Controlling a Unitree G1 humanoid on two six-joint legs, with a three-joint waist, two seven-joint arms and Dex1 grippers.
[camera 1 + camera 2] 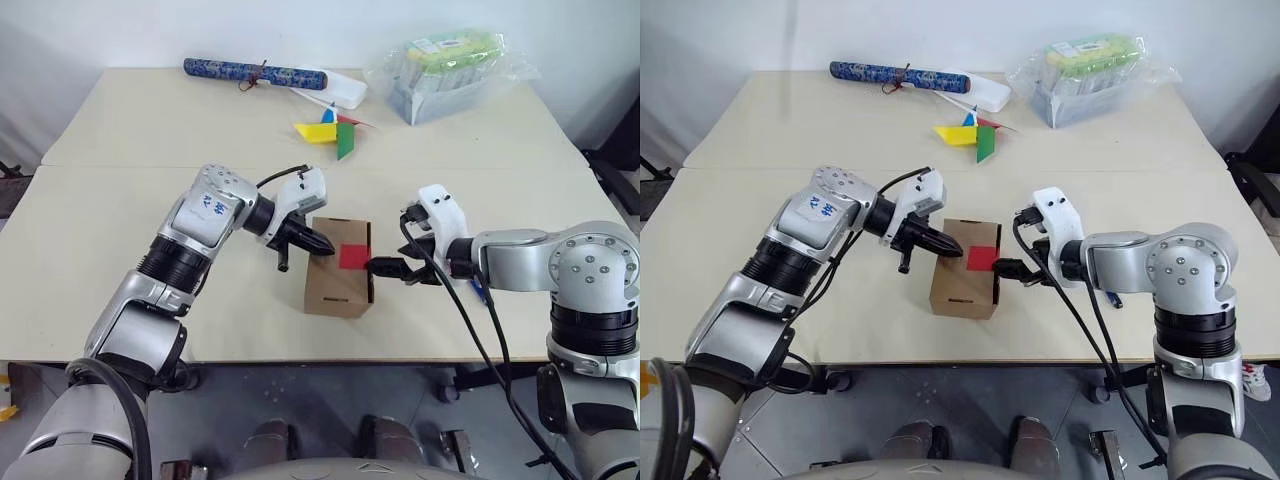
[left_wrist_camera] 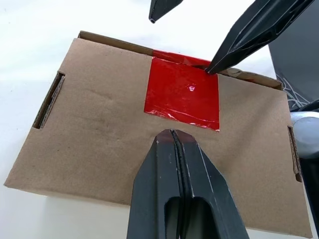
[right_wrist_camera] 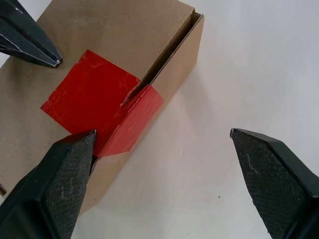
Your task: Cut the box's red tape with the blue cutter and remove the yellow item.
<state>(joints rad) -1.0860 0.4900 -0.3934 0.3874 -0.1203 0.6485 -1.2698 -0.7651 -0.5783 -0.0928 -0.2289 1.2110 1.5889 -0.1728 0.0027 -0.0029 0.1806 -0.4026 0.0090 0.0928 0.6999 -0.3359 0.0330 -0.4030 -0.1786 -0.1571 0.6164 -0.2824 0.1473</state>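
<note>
Left wrist view has the box (image 2: 149, 139) flat on the table (image 1: 120, 240) near the front edge, its red tape (image 2: 182, 93) still bridging the top and folding down the side, though there's a tear along the seam, so the cutting looks mostly done to me. The left gripper (image 1: 318, 241) is shut with nothing in it, tips at the top face by the tape, probably pinning the box. The right gripper (image 3: 162, 144) stands wide open, one finger (image 3: 60, 174) at the tape's edge, likely lining up to pry the flap.
</note>
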